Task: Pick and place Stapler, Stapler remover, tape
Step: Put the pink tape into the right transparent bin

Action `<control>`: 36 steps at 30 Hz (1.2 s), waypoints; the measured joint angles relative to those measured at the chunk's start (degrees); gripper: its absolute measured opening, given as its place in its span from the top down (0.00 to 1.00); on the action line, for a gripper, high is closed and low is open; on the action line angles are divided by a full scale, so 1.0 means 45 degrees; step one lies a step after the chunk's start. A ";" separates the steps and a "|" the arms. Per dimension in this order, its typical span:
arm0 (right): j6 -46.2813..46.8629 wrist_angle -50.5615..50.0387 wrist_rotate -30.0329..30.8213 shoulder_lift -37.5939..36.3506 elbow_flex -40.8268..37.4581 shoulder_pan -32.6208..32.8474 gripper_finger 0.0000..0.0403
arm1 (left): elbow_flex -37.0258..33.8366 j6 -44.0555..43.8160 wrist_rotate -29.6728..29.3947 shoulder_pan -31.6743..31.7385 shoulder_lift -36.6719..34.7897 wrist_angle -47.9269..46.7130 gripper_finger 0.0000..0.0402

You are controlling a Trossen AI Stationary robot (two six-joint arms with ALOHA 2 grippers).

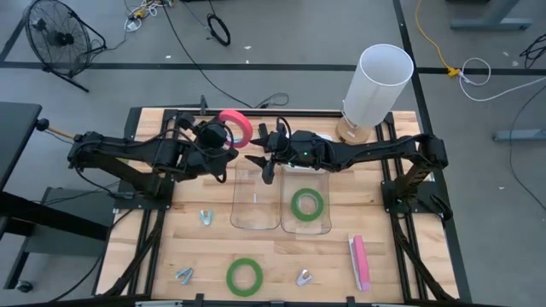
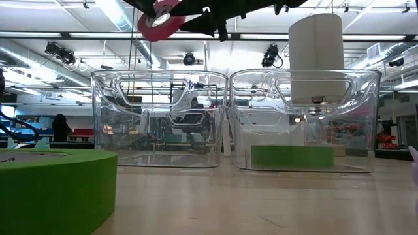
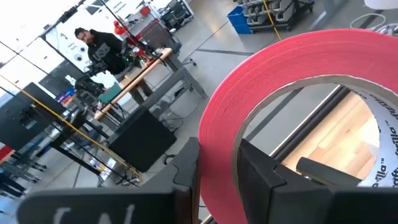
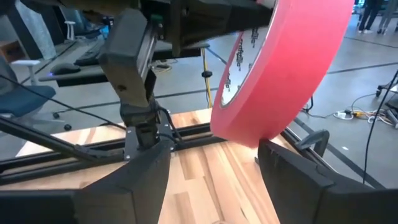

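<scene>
Wooden surface (image 1: 171, 247), two clear bins centre frame. Left pincer (image 1: 223, 136) pinches the red tape (image 1: 238, 124) upper centre, raised above the bins; right pincer (image 1: 260, 159) spread just beside it. One green tape (image 1: 308, 203) in the right bin (image 1: 327, 223).

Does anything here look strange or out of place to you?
Only mildly: the red-pink tape roll hangs in the air, pinched through its rim by the left gripper, with the open right gripper right beside it. Nothing looks spilled or broken.
</scene>
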 joint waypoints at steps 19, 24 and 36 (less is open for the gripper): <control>0.0866 0.1597 -0.0357 0.0014 0.0019 -0.0878 0.39 | -0.0005 -0.0454 0.0522 -0.0366 0.0015 0.0024 0.81; 0.0767 0.1847 -0.0174 0.0005 0.0019 -0.0892 0.43 | -0.0005 -0.0456 0.0595 -0.0415 0.0120 0.0063 0.81; 0.0458 0.1404 -0.0757 -0.0024 0.0024 -0.0940 0.79 | -0.0005 -0.0559 0.0785 -0.0425 0.0104 0.0031 0.73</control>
